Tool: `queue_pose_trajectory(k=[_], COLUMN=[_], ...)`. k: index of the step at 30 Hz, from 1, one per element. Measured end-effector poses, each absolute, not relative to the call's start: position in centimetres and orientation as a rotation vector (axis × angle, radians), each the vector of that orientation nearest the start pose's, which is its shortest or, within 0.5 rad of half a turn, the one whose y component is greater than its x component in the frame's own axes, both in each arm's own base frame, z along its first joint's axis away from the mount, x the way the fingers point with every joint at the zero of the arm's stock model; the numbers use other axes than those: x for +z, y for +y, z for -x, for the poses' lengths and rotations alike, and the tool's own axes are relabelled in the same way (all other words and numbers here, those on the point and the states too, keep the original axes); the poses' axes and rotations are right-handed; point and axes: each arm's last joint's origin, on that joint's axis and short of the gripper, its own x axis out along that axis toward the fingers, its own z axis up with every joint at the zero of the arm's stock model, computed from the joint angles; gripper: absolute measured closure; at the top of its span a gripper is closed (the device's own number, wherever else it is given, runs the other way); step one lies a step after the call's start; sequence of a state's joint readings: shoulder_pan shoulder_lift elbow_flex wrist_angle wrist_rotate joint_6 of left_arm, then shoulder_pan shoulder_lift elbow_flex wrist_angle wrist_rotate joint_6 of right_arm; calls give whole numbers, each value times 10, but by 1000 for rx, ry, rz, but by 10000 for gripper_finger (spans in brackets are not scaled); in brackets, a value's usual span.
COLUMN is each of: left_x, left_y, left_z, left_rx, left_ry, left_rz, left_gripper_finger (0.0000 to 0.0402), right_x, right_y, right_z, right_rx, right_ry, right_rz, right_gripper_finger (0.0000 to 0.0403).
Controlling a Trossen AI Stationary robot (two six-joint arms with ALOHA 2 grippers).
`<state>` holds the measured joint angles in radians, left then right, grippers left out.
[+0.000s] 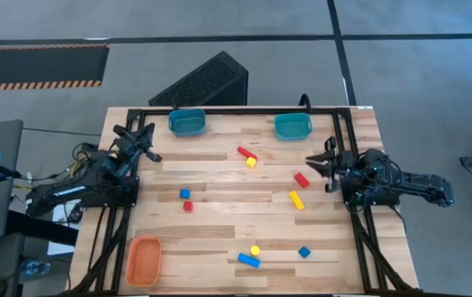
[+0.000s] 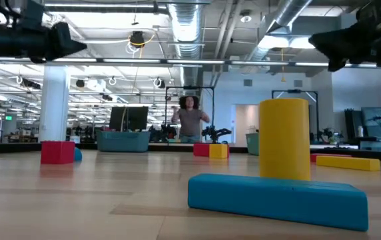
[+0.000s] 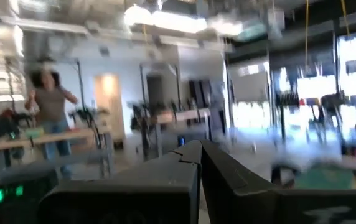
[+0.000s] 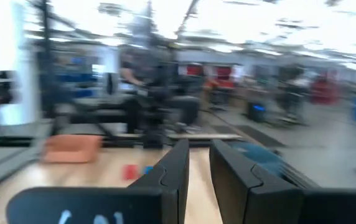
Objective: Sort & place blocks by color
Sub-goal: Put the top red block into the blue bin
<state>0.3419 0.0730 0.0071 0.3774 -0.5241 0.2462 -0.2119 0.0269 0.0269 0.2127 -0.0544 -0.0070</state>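
Small red, yellow and blue blocks lie scattered flat on the wooden table [image 1: 219, 223]. A red bar [image 1: 246, 153] and a yellow cube [image 1: 251, 162] lie in the far middle. A red block [image 1: 302, 179] and a yellow bar [image 1: 296, 200] lie toward the right. A blue cube [image 1: 185, 194] and a red cube [image 1: 188, 205] are left of centre. A yellow piece [image 1: 255, 250], a blue bar [image 1: 248, 260] and a blue cube [image 1: 304, 252] are near the front. My left gripper [image 1: 147, 142] hovers at the far left, shut. My right gripper [image 1: 317, 167] hovers at the right edge beside the red block, open by a narrow gap [image 4: 200, 163].
Two teal bins [image 1: 187, 122] [image 1: 292, 126] stand along the far edge and an orange bin [image 1: 144, 260] at the near left corner. A black frame rail [image 1: 219, 110] borders the table. A person [image 2: 189, 120] stands in the room beyond the far edge.
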Motion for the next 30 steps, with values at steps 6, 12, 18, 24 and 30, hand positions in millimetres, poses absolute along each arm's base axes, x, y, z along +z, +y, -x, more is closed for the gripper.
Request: queue_pose_trajectory(k=[6,12,18,24,30], left_x=[178,178,178,172,168], left_y=[53,57,61,64,74], left_z=[-97,-108,-115,-123,-127], left_rx=[838,836,862,843,1027], left_ry=[-79,-84,-95,-58,82], left_rz=[-68,-60,-74,-77,-175], left_gripper_finger=[401,394,355,323,319], right_x=[189,193,186,188,232], right_y=[-27,-33,-40,-43,-47], right_z=[-96,-94,-96,-103,-95], right_rx=[-422,-655,-717,-736,-720], right_ry=[-183,-213,-200,-210,-725], right_rz=[15,8,-147,-130,-197], right_gripper_finger=[316,316,316,316,316])
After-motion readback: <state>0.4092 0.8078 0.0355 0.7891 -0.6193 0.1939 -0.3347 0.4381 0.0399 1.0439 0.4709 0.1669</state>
